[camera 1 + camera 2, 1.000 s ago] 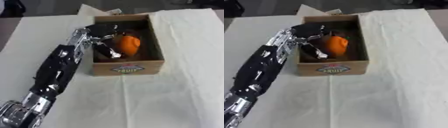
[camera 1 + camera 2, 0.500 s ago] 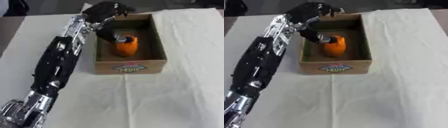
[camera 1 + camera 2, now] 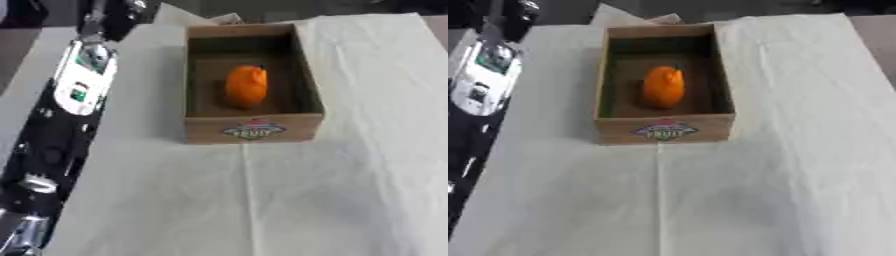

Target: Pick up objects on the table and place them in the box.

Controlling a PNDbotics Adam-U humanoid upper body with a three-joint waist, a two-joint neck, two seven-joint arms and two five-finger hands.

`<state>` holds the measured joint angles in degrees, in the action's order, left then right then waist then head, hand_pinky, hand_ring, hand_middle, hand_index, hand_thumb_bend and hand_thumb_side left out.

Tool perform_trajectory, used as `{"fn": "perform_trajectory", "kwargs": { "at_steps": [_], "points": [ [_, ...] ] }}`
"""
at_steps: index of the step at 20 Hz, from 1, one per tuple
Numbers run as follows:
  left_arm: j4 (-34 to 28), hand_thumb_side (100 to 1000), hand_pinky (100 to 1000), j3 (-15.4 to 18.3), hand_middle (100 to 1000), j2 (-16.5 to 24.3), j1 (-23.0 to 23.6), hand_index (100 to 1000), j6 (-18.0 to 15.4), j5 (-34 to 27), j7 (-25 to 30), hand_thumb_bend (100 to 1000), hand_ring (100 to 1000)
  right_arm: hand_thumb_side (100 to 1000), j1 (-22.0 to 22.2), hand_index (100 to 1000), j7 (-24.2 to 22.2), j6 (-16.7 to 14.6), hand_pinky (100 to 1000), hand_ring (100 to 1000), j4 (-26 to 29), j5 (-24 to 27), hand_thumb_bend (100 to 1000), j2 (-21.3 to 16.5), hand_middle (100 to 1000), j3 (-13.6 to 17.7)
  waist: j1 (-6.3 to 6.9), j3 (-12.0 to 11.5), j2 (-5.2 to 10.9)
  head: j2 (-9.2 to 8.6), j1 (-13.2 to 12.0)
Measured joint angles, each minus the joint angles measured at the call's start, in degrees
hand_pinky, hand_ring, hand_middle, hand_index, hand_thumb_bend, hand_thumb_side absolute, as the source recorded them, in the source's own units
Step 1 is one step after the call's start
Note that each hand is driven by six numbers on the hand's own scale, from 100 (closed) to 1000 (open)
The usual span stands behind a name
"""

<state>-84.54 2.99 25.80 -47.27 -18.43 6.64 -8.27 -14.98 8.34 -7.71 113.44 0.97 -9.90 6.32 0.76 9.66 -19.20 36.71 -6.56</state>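
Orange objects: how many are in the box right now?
1: a single orange object sits on the floor of the box, near its middle. Nothing else shows inside it.

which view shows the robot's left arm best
The left eye view: the left arm runs nearly whole up the left side. The right eye view cuts it off at the picture's left edge, showing only part.

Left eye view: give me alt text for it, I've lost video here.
An orange object lies inside the open cardboard box on a cream cloth-covered table. The robot's left arm stretches up the picture's left side, apart from the box; its hand runs out of view at the top edge.
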Motion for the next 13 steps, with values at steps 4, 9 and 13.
{"fn": "perform_trajectory", "kwargs": {
  "at_steps": [4, 9, 13],
  "points": [
    [-8.61, 869, 449, 3.15, 560, 2.64, 5.39, 869, 5.62, -11.90, 0.27, 261, 674, 985, 0.40, 780, 0.07, -0.07, 924, 989, 0.00, 0.00, 100, -0.01, 558, 0.25, -0.58, -1.67, 0.55, 0.45, 2.64],
    [-18.97, 882, 442, 7.24, 551, 3.45, 12.09, 861, 10.64, -19.45, -1.44, 275, 655, 983, 0.93, 781, 0.50, -0.46, 923, 987, 0.00, 0.00, 100, -0.05, 559, 0.72, -1.27, -3.06, 1.02, 1.24, 4.80],
    [-26.48, 906, 439, 10.52, 537, 2.81, 17.99, 828, 12.04, -21.46, -4.09, 263, 638, 984, 1.29, 781, 1.21, -0.87, 926, 986, 0.00, -0.07, 100, -0.17, 559, 1.10, -1.45, -3.92, 1.19, 1.31, 5.13]
  ]
}}
